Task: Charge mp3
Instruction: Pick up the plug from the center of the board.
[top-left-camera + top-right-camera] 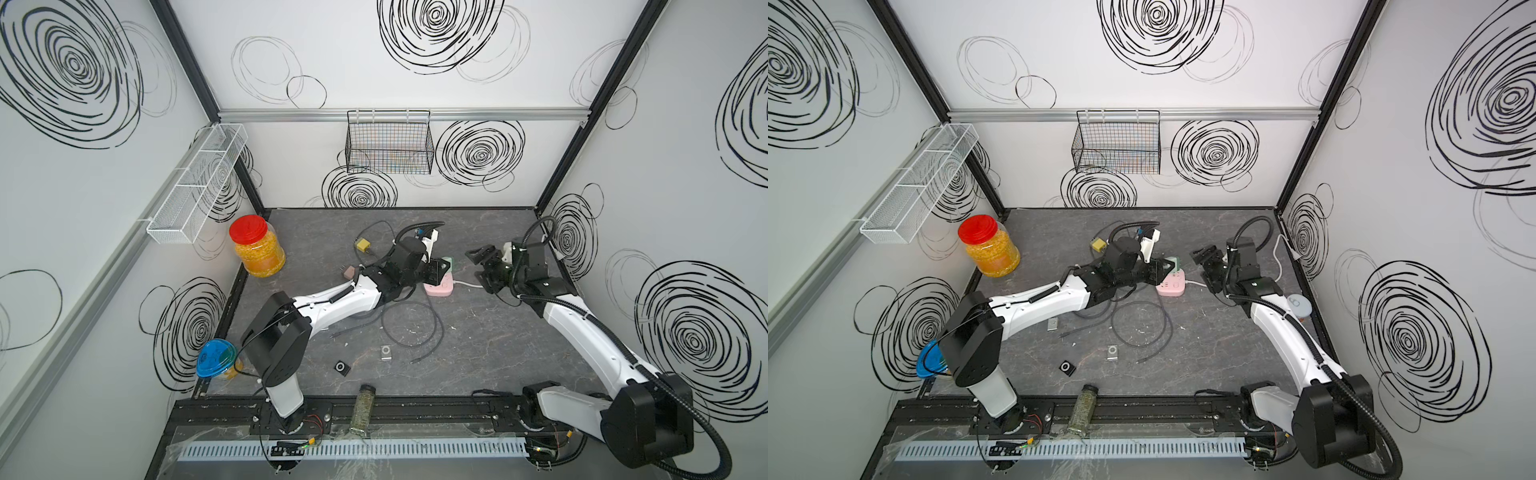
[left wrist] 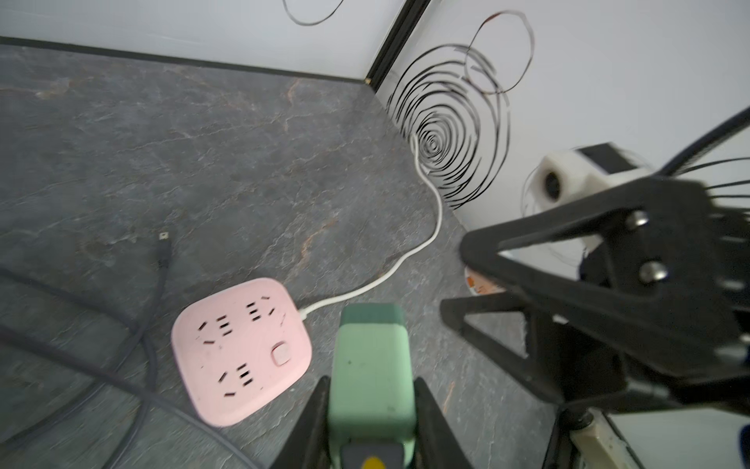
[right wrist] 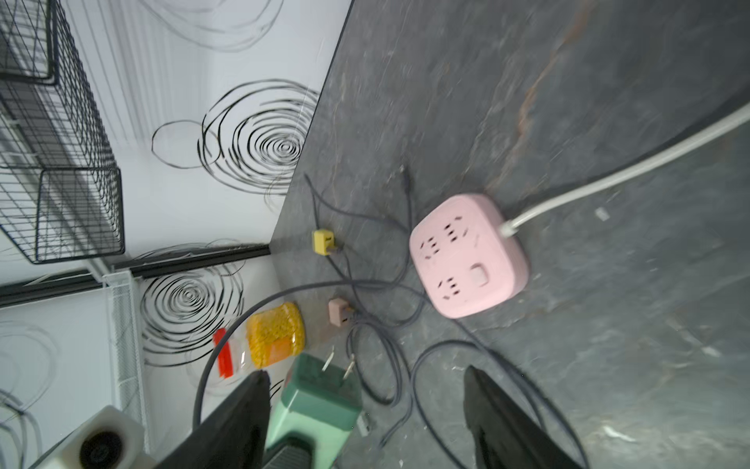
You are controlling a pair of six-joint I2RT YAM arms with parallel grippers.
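I read the surface [image 1: 498, 353] as a clock: six at the arm bases, twelve at the back wall. Nearest me, around six, the black mp3 player [image 1: 343, 368] and the silver mp3 player [image 1: 386, 352] lie flat and apart, with nothing plugged into either. A loose end of the dark grey cable [image 1: 419, 328] lies near the silver one. I judge the task is at an early stage: power first, then the lead.

Past the centre toward twelve, the left claw [image 2: 372, 381] pinches the green adapter [image 2: 371, 357] by its sides. It holds the adapter just off the one o'clock corner of the pink power strip [image 2: 239, 349], not yet over a socket. The right claw [image 1: 474, 264] stands spread and empty at the strip's three o'clock.

To seat it well, I would:
- carry the adapter over a two-slot socket
- turn the wrist until the prongs point straight down onto the slots
- press in one straight line, staying clear of the switch

The strip looks light and lies loose, so I would pin its edge with the right claw first.

The right wrist view shows the adapter's metal prongs [image 3: 328, 361], while the left wrist view sees only its smooth back. The left wrist view gives me the sockets almost face-on, and the white cord [image 2: 430, 227] running off to the wall. A top view shows a small silver piece [image 1: 1052, 324] beside the left forearm, and I cannot tell what it is. Farthest, toward eleven, sits the yellow adapter [image 1: 363, 245].
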